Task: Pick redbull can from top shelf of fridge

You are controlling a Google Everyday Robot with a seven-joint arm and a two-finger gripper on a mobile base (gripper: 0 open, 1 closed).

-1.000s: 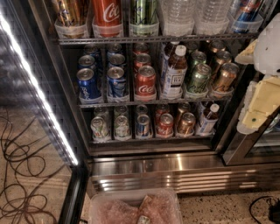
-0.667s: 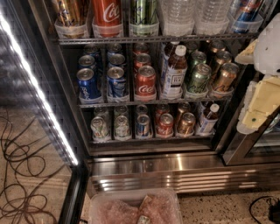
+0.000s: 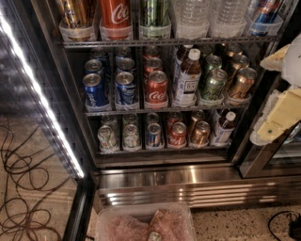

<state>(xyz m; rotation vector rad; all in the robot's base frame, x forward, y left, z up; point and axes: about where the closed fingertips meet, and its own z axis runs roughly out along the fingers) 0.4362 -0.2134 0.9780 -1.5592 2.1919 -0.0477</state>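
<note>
The fridge (image 3: 188,181) stands open in front of me, with wire racks in a dark interior. The top shelf (image 3: 155,42) runs along the upper edge of the view and holds translucent cups with tall cans and clear water bottles. The redbull can (image 3: 263,13), blue and silver, stands in a cup at the far right of that shelf; its top is cut off by the frame. My gripper (image 3: 280,115), cream and white, is at the right edge, in front of the fridge's right frame, below and to the right of the redbull can and apart from it.
The glass door (image 3: 28,141) with a white LED strip (image 3: 42,103) hangs open at left. Lower racks hold Pepsi cans (image 3: 95,89), Coke cans (image 3: 156,87) and bottles (image 3: 188,75). A clear plastic bin (image 3: 146,223) sits below the base. Cables (image 3: 19,188) lie on the floor.
</note>
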